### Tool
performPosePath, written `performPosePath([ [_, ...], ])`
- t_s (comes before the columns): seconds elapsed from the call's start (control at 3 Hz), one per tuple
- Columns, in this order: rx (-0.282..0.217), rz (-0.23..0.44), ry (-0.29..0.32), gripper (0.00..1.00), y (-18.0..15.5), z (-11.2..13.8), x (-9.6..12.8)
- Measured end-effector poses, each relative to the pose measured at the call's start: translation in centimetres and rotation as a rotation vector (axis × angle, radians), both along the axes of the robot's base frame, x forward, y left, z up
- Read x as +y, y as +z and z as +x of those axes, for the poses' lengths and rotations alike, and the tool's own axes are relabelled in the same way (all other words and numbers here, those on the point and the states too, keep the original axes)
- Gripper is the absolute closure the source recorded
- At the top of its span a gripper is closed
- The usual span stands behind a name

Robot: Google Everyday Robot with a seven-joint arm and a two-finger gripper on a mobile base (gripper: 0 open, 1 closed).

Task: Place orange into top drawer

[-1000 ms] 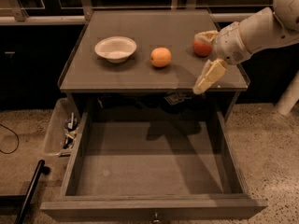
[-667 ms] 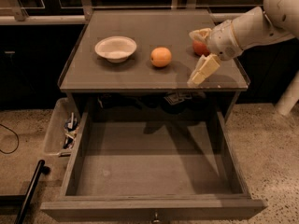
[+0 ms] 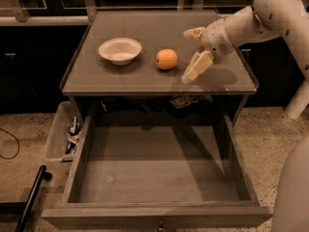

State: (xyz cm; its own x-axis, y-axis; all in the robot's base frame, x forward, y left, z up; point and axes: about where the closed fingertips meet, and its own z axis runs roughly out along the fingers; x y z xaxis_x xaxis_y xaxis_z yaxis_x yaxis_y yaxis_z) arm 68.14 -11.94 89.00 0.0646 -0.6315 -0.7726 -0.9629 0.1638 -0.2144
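The orange [image 3: 166,59] sits on the grey tabletop [image 3: 145,23], right of centre. My gripper [image 3: 188,55] hovers just to the right of the orange, apart from it, with its two pale fingers spread open and nothing between them. One finger [image 3: 194,33] is behind and the other finger [image 3: 198,66] is in front. The top drawer [image 3: 159,166] is pulled fully open below the tabletop, and its flat bottom is bare.
A white bowl [image 3: 120,50] stands on the tabletop left of the orange. A clear plastic bin [image 3: 60,132] holding small items hangs at the drawer's left side. My white arm [image 3: 275,18] comes in from the upper right. A dark pole [image 3: 31,197] lies on the floor at lower left.
My gripper has moved left across the tabletop toward the orange. The red apple seen beside it earlier is now hidden behind the gripper. The orange has not moved.
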Motion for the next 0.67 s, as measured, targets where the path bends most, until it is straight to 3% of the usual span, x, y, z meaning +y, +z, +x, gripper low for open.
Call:
performPosePath([
  [0.67, -0.011, -0.018, -0.045, 0.0, -2.0, 3.3, 2.9],
])
